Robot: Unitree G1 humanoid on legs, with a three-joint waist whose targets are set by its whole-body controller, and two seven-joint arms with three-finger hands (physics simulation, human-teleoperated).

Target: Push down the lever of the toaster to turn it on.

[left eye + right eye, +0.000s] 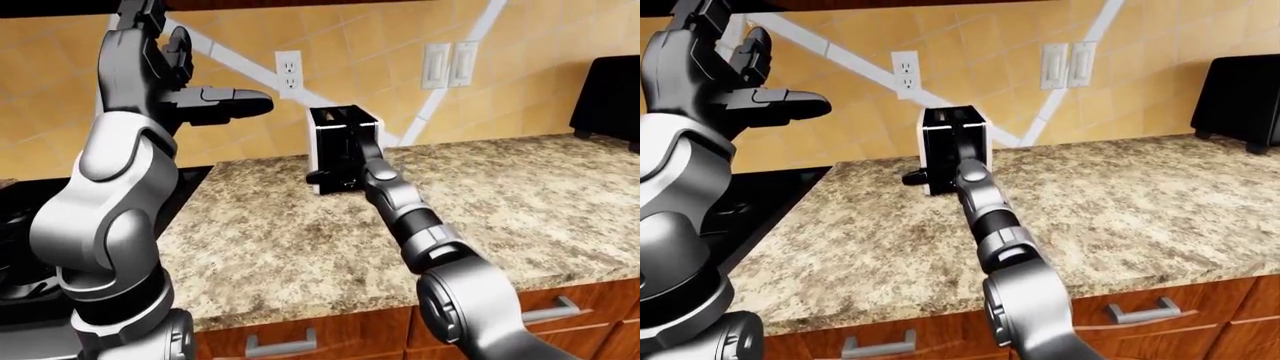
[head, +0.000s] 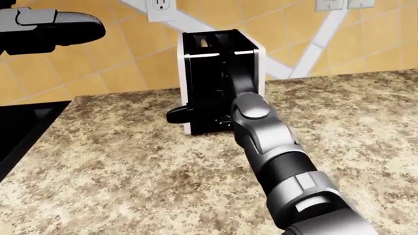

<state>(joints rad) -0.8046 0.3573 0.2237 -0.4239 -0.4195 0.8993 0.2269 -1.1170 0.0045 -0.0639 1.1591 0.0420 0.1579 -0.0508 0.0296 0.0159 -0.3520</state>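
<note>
Against the tiled wall, on the speckled counter (image 2: 117, 166), the toaster (image 2: 202, 73) takes the right robot hand (image 2: 225, 105) pressing its lever (grip hidden, cannot tell), while the left robot hand (image 1: 215, 105) hovers open, clear.

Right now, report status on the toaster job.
Right hand on the toaster face, fingers hidden. Left hand raised open, clear of it. Lever low on the toaster's left side. Counter path unobstructed.
</note>
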